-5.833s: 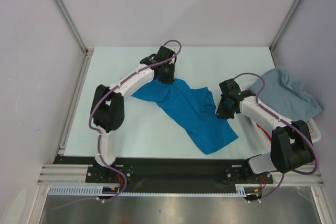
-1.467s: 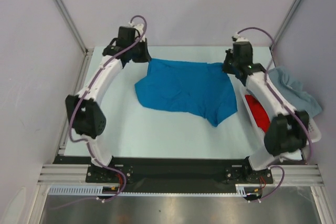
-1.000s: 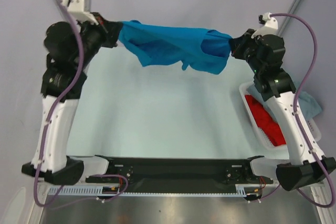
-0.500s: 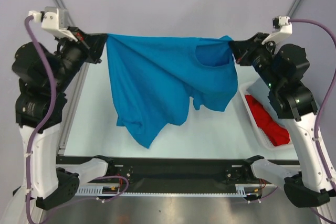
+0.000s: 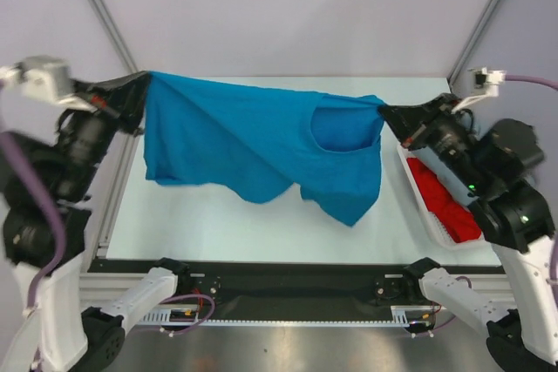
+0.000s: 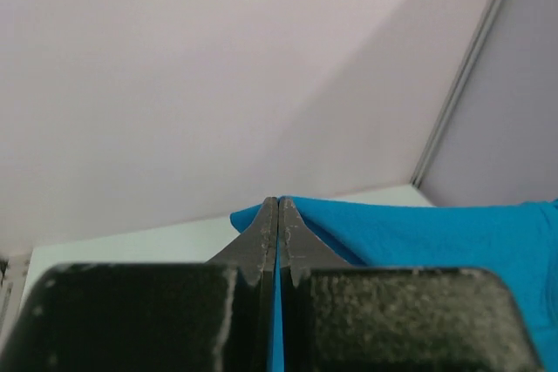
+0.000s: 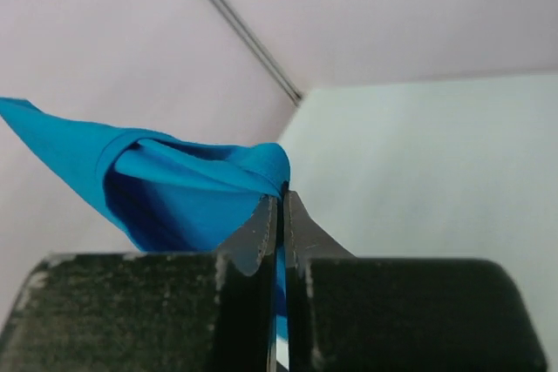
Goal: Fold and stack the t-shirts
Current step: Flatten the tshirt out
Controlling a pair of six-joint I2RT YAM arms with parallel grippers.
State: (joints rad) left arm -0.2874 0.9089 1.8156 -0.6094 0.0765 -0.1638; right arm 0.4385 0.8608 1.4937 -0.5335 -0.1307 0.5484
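While both arms stand high above the desk [image 5: 218, 226], the blue shirt [image 5: 261, 141] hangs stretched between them, clear of the surface. The left gripper [image 5: 139, 86] is pressed together on one top corner of the cloth, and the right gripper [image 5: 385, 112] pinches the other top corner, where the fabric bunches into a fold. The shirt's lower edge sags unevenly, with its lowest corner toward the right. A red shirt [image 5: 440, 199] lies crumpled in the basket [image 5: 458, 245] at the desk's right side, below the right arm.

Bright blue t-shirt [image 5: 253, 141], red t-shirt [image 5: 440, 198], white basket [image 5: 417, 182], black grippers
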